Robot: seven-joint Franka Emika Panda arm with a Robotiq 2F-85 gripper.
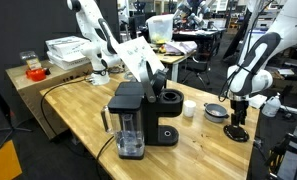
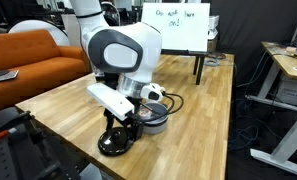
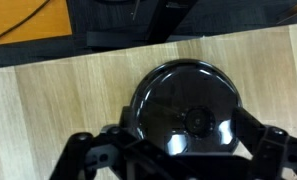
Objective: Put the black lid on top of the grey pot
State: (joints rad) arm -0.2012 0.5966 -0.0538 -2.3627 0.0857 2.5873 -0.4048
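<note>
Near the worktop [image 2: 203,90] edge, straddles the black lid [image 3: 186,108] with the claw [image 3: 188,128], flat beside the grey pot [image 2: 156,118]; claw open, not clenched. Needs lifting, carrying, setting on pot.

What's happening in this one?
The arm has its gripper lowered over the lid, which lies flat on the table right beside the pot. In the wrist view the fingers stand on either side of the lid, but they are open and do not grip it. The pot is uncovered, so the lid is not yet on it.
</note>
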